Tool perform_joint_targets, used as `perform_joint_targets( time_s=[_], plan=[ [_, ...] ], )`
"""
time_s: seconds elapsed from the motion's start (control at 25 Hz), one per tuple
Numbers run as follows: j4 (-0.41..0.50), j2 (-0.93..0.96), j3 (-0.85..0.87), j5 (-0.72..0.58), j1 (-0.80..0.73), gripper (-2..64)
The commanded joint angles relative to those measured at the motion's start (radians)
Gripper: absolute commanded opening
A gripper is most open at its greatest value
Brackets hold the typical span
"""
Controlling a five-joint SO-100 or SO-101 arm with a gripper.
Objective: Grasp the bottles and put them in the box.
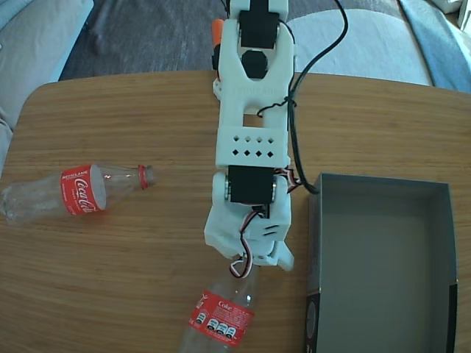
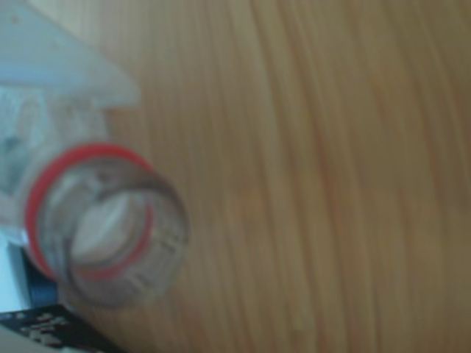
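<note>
One bottle (image 1: 218, 318) lies on the wooden table (image 1: 147, 250) at the bottom edge of the fixed view, its red label facing up and its neck pointing toward 12 o'clock, up under the white arm (image 1: 252, 125). The gripper (image 1: 254, 261) sits right over that neck. In the wrist view the open mouth and red neck ring of this bottle (image 2: 103, 220) fill the lower left, blurred, with a pale finger (image 2: 66, 62) just above it at 11 o'clock; whether the jaws are actually pressing on the neck cannot be told from either view. The second bottle (image 1: 70, 193) lies well apart at 9 o'clock from the gripper, on its side, mouth pointing toward 3 o'clock. The box (image 1: 441, 250) rests at 3 o'clock from the gripper, just beside the arm, its inside holding no bottle.
</note>
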Motion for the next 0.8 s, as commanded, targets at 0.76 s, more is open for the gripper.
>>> perform_joint_targets(
  time_s=[0.76],
  plan=[
    [-0.025, 0.026, -0.057, 0.006, 0.071, 32.8]
  ],
)
